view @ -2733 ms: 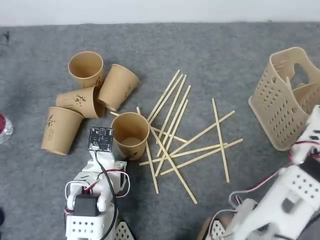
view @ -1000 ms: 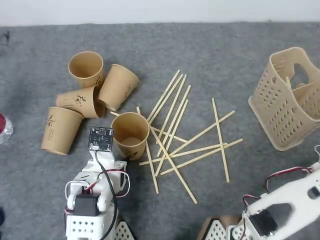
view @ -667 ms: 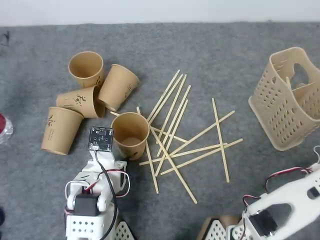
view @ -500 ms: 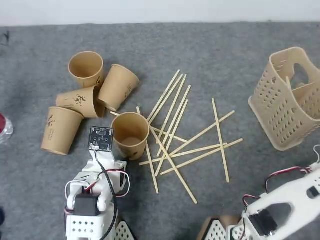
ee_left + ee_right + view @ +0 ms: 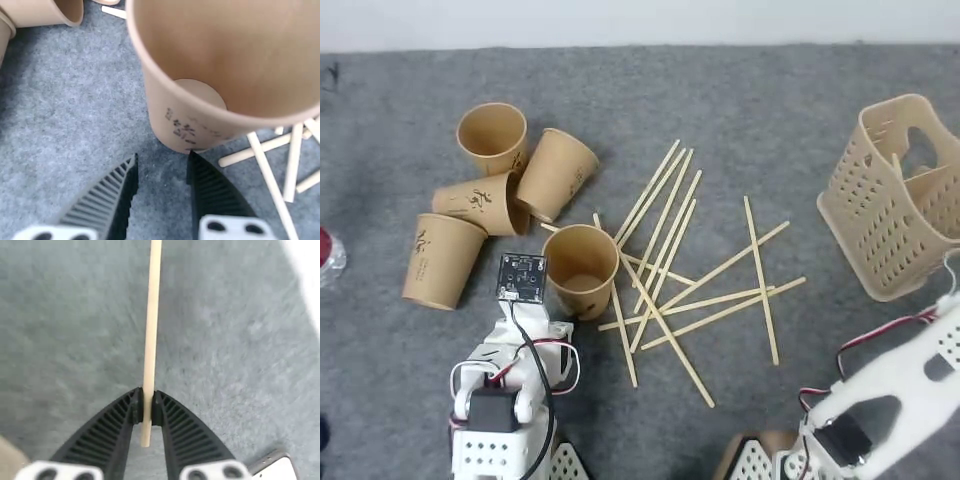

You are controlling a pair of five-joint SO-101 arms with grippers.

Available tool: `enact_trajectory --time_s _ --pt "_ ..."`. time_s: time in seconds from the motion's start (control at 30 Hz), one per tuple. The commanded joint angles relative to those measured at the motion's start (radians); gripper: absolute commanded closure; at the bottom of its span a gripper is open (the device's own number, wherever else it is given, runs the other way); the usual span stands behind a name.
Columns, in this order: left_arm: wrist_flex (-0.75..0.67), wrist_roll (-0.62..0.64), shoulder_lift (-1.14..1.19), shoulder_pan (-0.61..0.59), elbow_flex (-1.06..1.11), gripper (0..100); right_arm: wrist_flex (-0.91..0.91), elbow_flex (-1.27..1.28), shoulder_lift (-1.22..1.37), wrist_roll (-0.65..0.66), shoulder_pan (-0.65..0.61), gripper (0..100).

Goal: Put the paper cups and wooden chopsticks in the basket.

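Note:
Several brown paper cups lie tipped at the far left, among them one (image 5: 556, 172) and another (image 5: 440, 260). One cup (image 5: 582, 268) stands upright just ahead of the left arm (image 5: 510, 400). My left gripper (image 5: 162, 161) is open on the grey carpet, with that upright cup (image 5: 200, 100) just beyond its fingertips and nothing between them. Loose wooden chopsticks (image 5: 690, 270) lie crossed in the middle. The beige perforated basket (image 5: 895, 200) stands at the right. My right gripper (image 5: 146, 399) is shut on a single chopstick (image 5: 151, 315), held above the carpet. The right arm (image 5: 895, 400) is at the near right corner.
A red and clear object (image 5: 326, 256) pokes in at the left edge. A pale wall strip (image 5: 640, 20) borders the far side of the carpet. Open carpet lies between the chopstick pile and the basket.
The right arm drew back from beside the basket to the near right corner, and its gripper came down. The left arm, cups and loose chopsticks have not moved.

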Motion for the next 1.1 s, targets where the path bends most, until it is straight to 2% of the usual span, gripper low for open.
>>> enact_trajectory --time_s 0.0,0.23,0.43,0.63,0.83,0.93,1.07 --pt "0.005 -0.006 -0.017 0.008 -0.021 83 0.067 -0.043 -0.185 -0.044 -0.068 99.1" --pt "0.005 -0.006 -0.017 0.008 -0.021 83 0.202 -0.043 -0.435 -0.132 -0.216 99.1" --pt "0.005 -0.006 -0.017 0.008 -0.021 83 0.213 0.049 -0.631 -0.242 -0.286 99.1" --pt "0.005 -0.006 -0.017 0.008 -0.021 83 0.213 0.301 -0.829 -0.255 -0.343 99.1" --pt "0.005 -0.006 -0.017 0.008 -0.021 83 0.213 0.577 -1.141 -0.229 -0.447 99.1" --pt "0.005 -0.006 -0.017 0.008 -0.021 83 0.211 0.79 -1.308 -0.18 -0.532 99.1" --pt "0.005 -0.006 -0.017 0.008 -0.021 83 0.205 1.096 -1.497 -0.176 -0.593 99.1"
